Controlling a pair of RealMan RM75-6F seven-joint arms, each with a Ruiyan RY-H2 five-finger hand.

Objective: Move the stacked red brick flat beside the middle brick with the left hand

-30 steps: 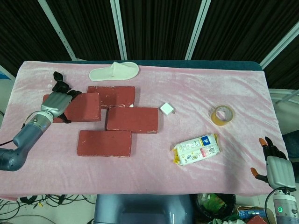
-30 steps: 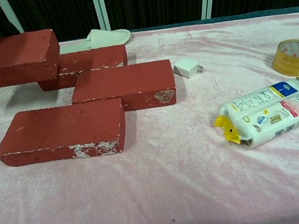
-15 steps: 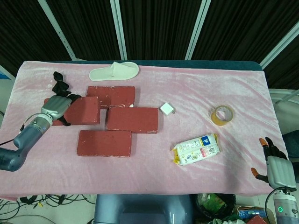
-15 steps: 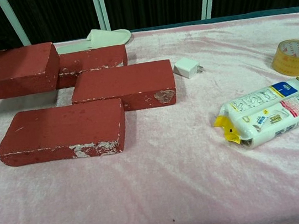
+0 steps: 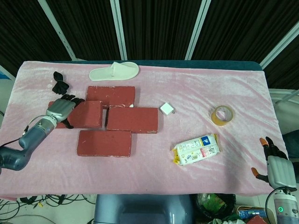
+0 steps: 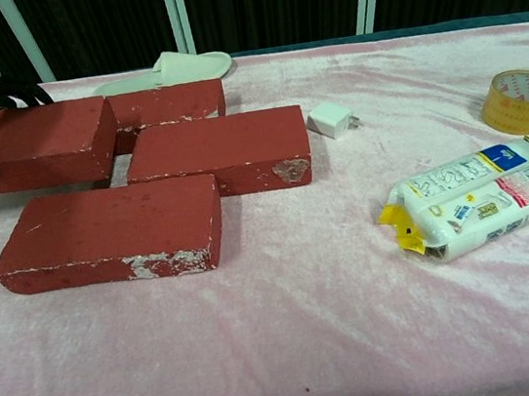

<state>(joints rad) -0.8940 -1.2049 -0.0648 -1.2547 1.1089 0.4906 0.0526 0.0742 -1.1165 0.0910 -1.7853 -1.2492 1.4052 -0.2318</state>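
Placement was judged nearly complete: the red brick [image 5: 83, 114] hung flat just above the pink cloth [image 5: 196, 93], just left of the middle brick [image 5: 132, 119], its right end close to it. Left hand [image 5: 60, 110] gripped the brick's left end, fingers curled over it. Lowering, release and withdrawal remained. Right hand [image 5: 278, 170] hung idle at near right, fingers apart

Your left hand [image 5: 60, 109] grips the moved brick [image 5: 88, 114] at its left end, and that brick hangs flat just above the cloth, just left of the middle brick [image 5: 132, 119], in front of the rear brick [image 5: 111, 96] and behind the front brick [image 5: 104, 143]. Behind the rear brick you have the slipper [image 5: 114, 71]. To the right of the middle brick come the charger [image 5: 167, 109], then the tape roll [image 5: 222, 115], with the packet [image 5: 196, 149] nearer the front edge, and your right hand [image 5: 277, 169] sits off the table's front right corner.
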